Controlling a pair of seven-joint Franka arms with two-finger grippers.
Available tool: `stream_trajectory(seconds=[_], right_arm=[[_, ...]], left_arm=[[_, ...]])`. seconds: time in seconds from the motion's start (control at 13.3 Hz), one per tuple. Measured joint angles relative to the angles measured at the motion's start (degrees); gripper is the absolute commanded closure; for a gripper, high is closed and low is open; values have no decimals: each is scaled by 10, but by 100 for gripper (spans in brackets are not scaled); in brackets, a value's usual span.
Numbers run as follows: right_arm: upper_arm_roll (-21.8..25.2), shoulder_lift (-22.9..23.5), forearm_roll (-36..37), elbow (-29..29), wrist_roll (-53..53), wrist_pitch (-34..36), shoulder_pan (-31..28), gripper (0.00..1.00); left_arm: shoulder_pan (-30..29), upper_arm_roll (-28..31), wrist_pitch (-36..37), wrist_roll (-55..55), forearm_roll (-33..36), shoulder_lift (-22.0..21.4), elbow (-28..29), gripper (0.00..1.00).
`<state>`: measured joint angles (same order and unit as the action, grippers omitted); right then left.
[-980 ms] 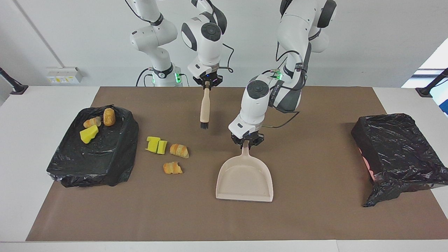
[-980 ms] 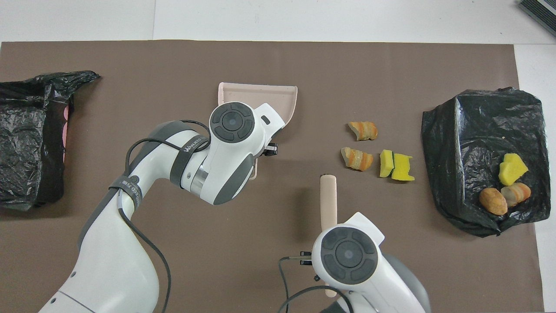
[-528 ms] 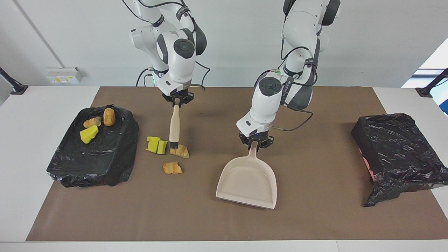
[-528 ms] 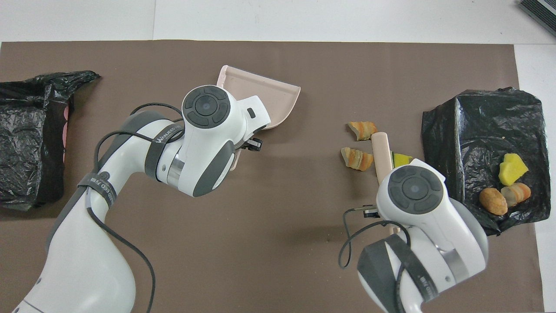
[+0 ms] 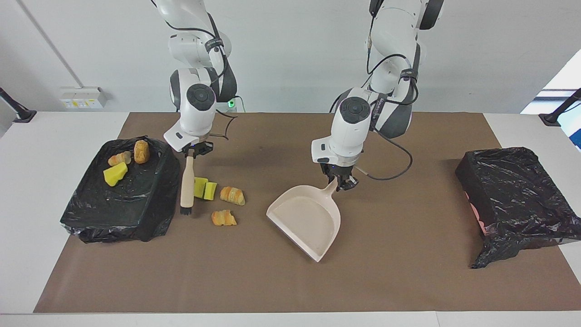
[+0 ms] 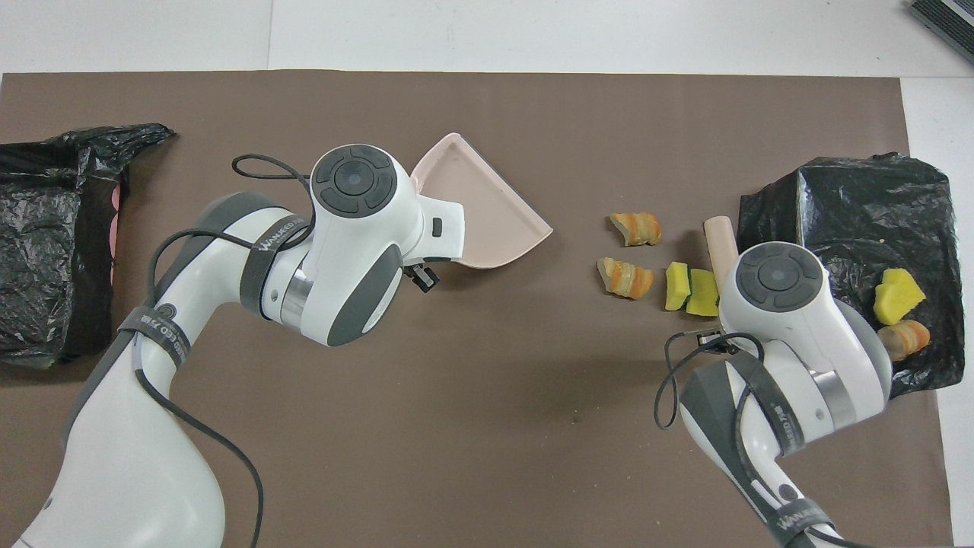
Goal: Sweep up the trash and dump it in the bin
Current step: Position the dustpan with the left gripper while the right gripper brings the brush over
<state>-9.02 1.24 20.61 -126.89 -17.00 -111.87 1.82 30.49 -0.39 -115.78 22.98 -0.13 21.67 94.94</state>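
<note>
Clenching the beige black-bristled brush (image 5: 187,184), the right end effector (image 5: 191,151) risked scattering yellow-and-orange trash bits (image 5: 217,196) past the left end effector's (image 5: 339,180) gripped, tilted beige plastic dustpan (image 5: 306,220).

Two white robot arms work at the table. One beige plastic dustpan (image 5: 307,221) and one beige-handled black-bristled brush (image 5: 186,185) are here. Two black plastic-lined bins (image 5: 136,200) sit at the ends. Three bright yellow spongy chunks (image 5: 204,188) and four orange-brown striped bread pieces (image 5: 232,195) make seven bits (three of them on a bin).
</note>
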Motion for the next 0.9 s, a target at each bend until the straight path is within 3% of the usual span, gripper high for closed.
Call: stream_trajectory(seconds=[0.23,0.53,0.9], right_arm=[[-5,18,-10,1,0,-6,2,100],[-12,19,-149,10,-1,-6,31,100],[-14,35,-223,40,-41,-6,85,100]], left_arm=[[1,-2,7,63,5,-8,17,100],[6,-3,7,166,36,-28,54,100],[21,-6,-2,195,57,-59,102,100]])
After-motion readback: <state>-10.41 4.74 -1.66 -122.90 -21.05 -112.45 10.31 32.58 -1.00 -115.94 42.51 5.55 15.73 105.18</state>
